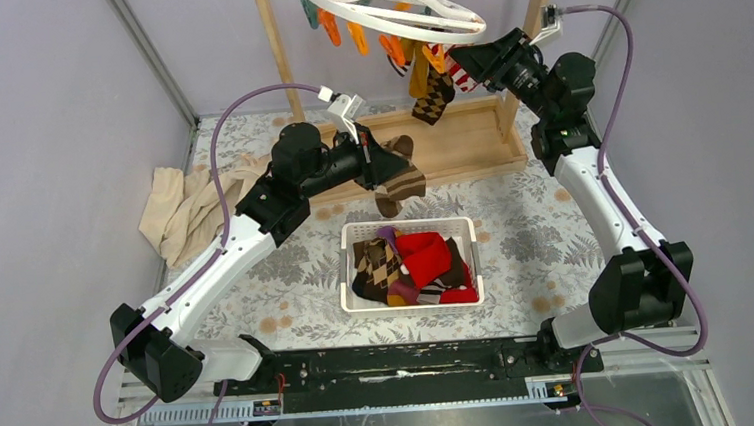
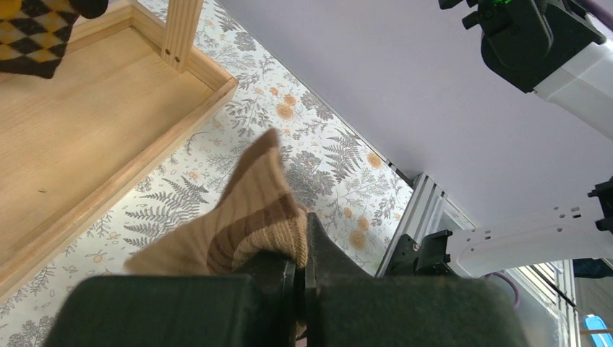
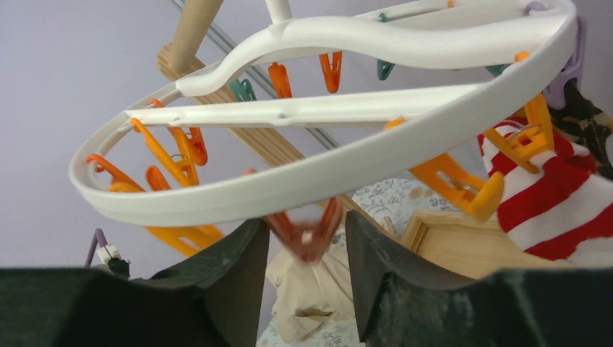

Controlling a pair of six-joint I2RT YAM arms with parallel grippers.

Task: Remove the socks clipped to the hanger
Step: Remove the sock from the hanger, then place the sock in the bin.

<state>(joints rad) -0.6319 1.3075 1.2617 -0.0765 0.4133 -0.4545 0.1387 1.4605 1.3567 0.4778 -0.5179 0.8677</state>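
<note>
While the left tool (image 1: pixel 388 162) hung above the far rim of the white basket (image 1: pixel 349 275), it pinched a tan striped sock (image 1: pixel 403 183), which dangled free of the hanger (image 1: pixel 394 11) and above the tabletop (image 1: pixel 287 279). The left wrist view confirmed the grip: both fingers (image 2: pixel 329 256) were pressed together on one end of the sock, and the rest of it drooped away from them.

The basket held a pile of loose socks, with a red sock (image 1: pixel 424 257) on top.

The hanger, a white round ring with spokes, hung from the wooden rack frame (image 1: pixel 276 50). At least four socks hung clipped at its right side, among them:
- a red-and-white striped sock (image 3: pixel 556 202);
- a brown argyle sock (image 1: pixel 433 97);
- a mustard sock (image 1: pixel 420 78).

The right tool (image 1: pixel 460 59) was raised to the underside of the ring, just beside those socks. In the right wrist view its fingers (image 3: pixel 246 260) stood spread, one on each side of an orange-red clip (image 3: pixel 307 235) that held no sock. The clip was blurred, and contact with the fingers could not be told.

A beige cloth (image 1: pixel 187 206) lay crumpled on the tabletop beside the left arm.
</note>
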